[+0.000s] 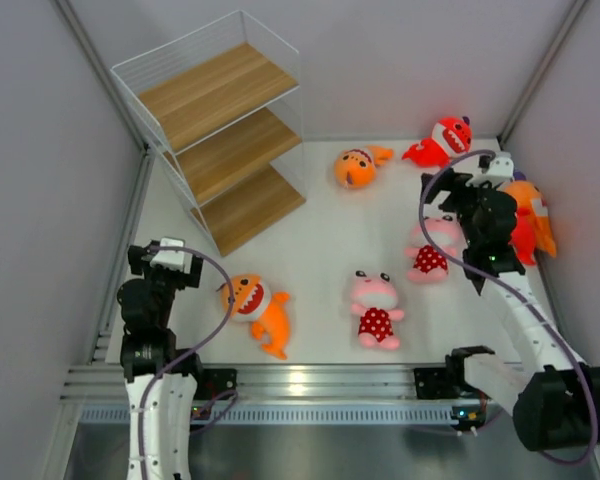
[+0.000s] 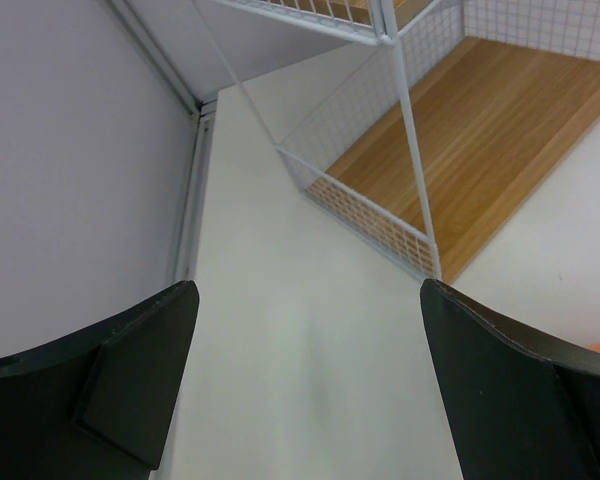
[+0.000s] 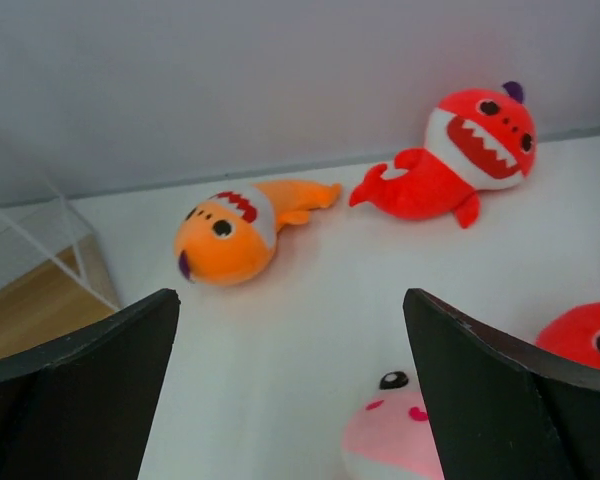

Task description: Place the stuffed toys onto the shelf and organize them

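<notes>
Top external view: the shelf (image 1: 220, 130) stands at upper left on the table (image 1: 310, 230). A near orange shark (image 1: 257, 308) lies at lower left, just beside the left gripper (image 1: 165, 262). That gripper is spread wide and holds nothing; its wrist view faces the shelf's bottom corner. A pink animal (image 1: 376, 310) lies at lower centre. A second pink animal (image 1: 432, 252) sits partly under the right arm (image 1: 510, 290). A far orange shark (image 1: 355, 167) and a red shark (image 1: 442, 140) lie along the top. An edge shark (image 1: 532, 222) is at the right, behind the arm. The right gripper (image 3: 290, 300) gapes wide, empty.
</notes>
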You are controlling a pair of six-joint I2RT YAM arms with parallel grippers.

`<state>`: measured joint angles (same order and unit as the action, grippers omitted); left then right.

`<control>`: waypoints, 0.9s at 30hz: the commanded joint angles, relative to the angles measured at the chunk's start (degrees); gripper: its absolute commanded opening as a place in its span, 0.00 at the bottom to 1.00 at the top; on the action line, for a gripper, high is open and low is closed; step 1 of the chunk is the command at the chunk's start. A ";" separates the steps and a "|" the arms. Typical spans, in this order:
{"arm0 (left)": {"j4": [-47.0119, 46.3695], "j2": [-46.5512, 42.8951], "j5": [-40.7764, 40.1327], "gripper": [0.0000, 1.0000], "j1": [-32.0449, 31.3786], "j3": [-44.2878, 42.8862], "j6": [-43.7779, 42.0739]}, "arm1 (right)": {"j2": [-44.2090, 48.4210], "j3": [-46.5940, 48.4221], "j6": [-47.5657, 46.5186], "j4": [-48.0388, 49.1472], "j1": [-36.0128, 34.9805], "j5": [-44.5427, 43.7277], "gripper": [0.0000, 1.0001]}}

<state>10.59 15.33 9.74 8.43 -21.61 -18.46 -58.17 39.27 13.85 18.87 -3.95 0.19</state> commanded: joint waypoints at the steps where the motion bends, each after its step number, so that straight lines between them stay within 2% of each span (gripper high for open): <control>1: 15.91 0.40 -3.67 0.99 0.36 -7.38 -7.46 | 1.83 5.71 -1.33 -20.95 -12.85 4.14 0.96; 2: 17.43 0.40 -4.63 0.99 0.28 -8.44 -7.47 | 1.75 6.60 -2.67 -22.90 -16.76 2.03 0.96; 3: 19.45 0.40 -6.38 0.99 0.36 -9.32 -7.47 | 1.40 8.09 -4.34 -26.48 -24.28 2.01 0.96; 7: 27.37 0.14 -8.85 0.99 0.36 -12.93 -6.42 | -2.46 9.60 -2.69 -31.87 -37.69 2.36 0.93; 9: 29.31 -1.26 -9.12 0.99 0.36 -12.67 -5.11 | -6.59 9.25 1.24 -31.71 -42.52 1.93 0.88; 11: 29.23 -3.80 -12.10 0.99 0.36 -11.62 -4.31 | -11.60 9.25 3.90 -29.61 -50.52 1.05 0.85; 15: 29.31 -7.07 -16.67 0.99 0.45 -10.91 -2.64 | -18.37 7.59 11.88 -21.97 -65.62 -6.49 0.83; 18: 29.23 -8.74 -19.31 0.99 0.54 -10.13 -2.02 | -23.38 5.48 17.85 -13.71 -69.78 -8.36 0.80; 22: 29.22 -9.44 -19.58 0.99 0.71 -9.42 -1.84 | -31.36 5.12 23.33 -4.30 -70.15 -6.87 0.71; 26: 29.22 -10.06 -19.32 0.99 0.89 -9.42 -2.02 | -37.36 7.75 25.44 -3.49 -70.06 -8.97 0.58; 27: 29.22 -10.06 -19.23 0.99 0.89 -9.16 -2.02 | -38.06 8.02 26.66 -3.23 -70.15 -9.41 0.57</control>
<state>40.27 6.31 -8.49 8.73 -31.35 -21.17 -94.17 44.42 35.73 9.50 -74.00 -6.44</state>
